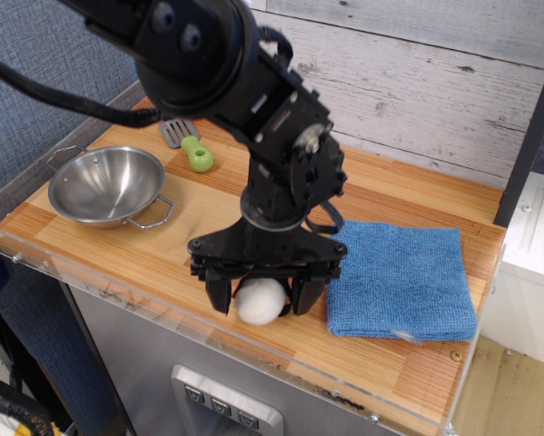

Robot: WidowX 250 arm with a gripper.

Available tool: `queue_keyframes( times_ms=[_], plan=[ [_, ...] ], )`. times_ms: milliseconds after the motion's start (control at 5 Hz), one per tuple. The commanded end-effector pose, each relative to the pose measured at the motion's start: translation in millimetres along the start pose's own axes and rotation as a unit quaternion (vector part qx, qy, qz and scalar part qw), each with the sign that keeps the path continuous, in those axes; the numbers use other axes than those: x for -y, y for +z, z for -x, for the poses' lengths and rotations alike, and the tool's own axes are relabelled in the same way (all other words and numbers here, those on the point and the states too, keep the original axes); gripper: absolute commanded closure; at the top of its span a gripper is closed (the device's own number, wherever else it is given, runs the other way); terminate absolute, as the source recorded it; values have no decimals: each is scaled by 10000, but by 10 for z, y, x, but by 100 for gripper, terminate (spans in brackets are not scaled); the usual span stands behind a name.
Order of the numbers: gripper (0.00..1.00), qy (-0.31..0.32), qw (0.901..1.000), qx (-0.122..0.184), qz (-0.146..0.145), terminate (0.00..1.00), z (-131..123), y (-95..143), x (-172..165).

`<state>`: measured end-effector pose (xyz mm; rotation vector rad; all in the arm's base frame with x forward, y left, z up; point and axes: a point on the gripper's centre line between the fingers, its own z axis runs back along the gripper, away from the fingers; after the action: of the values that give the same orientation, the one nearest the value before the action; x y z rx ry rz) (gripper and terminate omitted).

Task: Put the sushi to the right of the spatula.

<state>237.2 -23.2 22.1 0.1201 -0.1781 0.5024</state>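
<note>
At the far left, a shiny steel bowl (106,184) with thin wire handles sat on the tabletop (208,209), a striped wood-grain board with a clear plastic rim along its front edge. Behind the bowl, toward the back wall, lay the spatula (186,144): a grey slotted blade with a short, chunky lime-green handle pointing forward and to the right. It was close to the bowl.

Near the middle of the front edge, the black arm reached down from the upper left, its bulky wrist hiding part of the wood behind it. The end effector (261,300) was low over the tabletop, with one dark finger on each side of the sushi (259,302). The sushi, a smooth white rounded ball, lay between those fingers close to the front rim; its white face showed, with a little of its dark band behind. The fingers stood narrow and close against its sides, but I could not tell whether they actually gripped it.

Just to the right, a square blue cloth (399,280) of nubby microfibre lay flat, its left edge near the right finger. A whitewashed plank wall closed the back, and a dark upright post stood at the far right.
</note>
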Motion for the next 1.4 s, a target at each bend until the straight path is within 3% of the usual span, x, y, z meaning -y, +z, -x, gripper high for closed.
queue_keyframes(
  times_ms=[0, 600, 800, 1200],
  plan=[
    [100, -36, 9996, 273, 5, 0, -126, -2, -23],
    [100, -154, 9991, 397, 30, 0, -60, 108, -28],
    [100, -198, 9965, 813, -3, 0, -11, 406, -169],
    [100, 160, 9932, 1149, 129, 0, -167, 833, -147]
  ],
)
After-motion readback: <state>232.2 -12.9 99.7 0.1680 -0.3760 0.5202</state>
